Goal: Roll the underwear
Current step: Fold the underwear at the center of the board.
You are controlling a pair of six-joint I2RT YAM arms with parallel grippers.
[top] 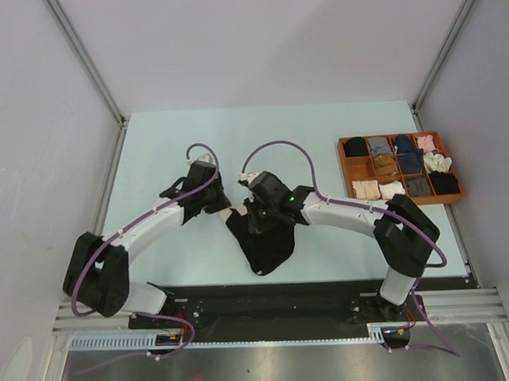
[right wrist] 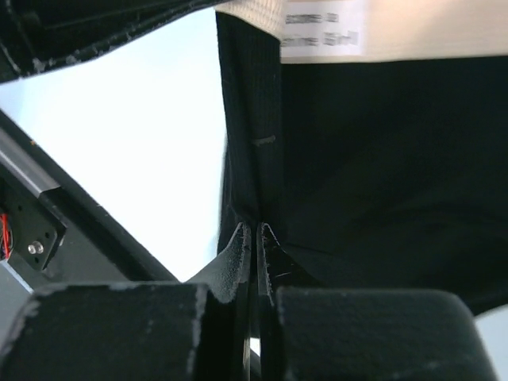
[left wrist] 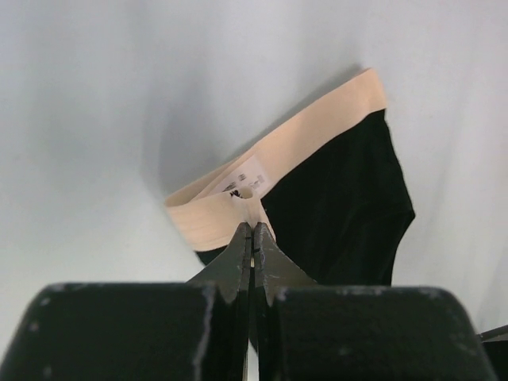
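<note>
the black briefs [top: 266, 247] are held up off the table [top: 169, 143] between the arms. left gripper [left wrist: 252, 232] is pinched tight on the waistband [left wrist: 309, 135], right gripper [right wrist: 254, 232] on a side fold. soft, floppy cloth; the firmer band looks the safest hold.

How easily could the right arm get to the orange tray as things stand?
Probably not freely. The right gripper is shut on the black underwear, and the left gripper pinches its waistband, so going to the orange tray on its right would drag the garment along.
</note>
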